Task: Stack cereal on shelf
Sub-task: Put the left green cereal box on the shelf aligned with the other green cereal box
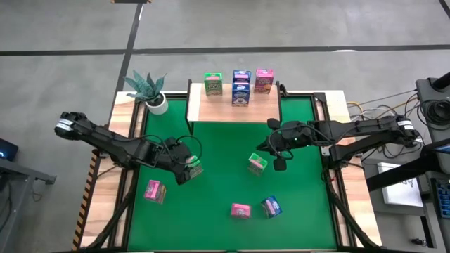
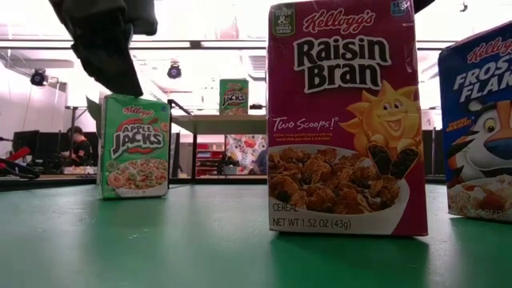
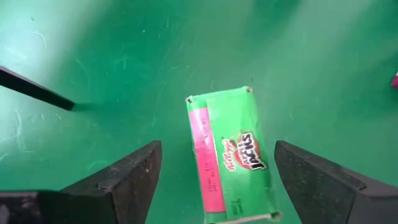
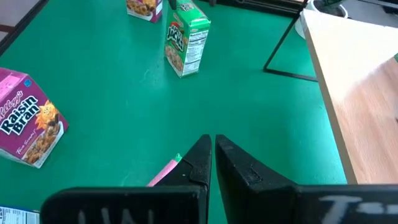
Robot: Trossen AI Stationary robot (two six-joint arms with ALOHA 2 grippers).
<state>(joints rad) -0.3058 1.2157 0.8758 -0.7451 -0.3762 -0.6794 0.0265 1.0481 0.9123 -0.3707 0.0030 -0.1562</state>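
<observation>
— Two grippers: how do they stand?
— Left gripper (image 3: 214,180) is spread wide around a green cereal box (image 3: 230,155) on the green table (image 1: 218,161); right gripper (image 4: 213,155) is closed, empty, near the shelf (image 1: 235,112).

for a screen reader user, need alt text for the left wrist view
The left gripper, fingers open wide, hovers over a green Apple Jacks box standing upright on the green table, with the box between the fingers. A thin black shelf leg crosses one corner.
</observation>
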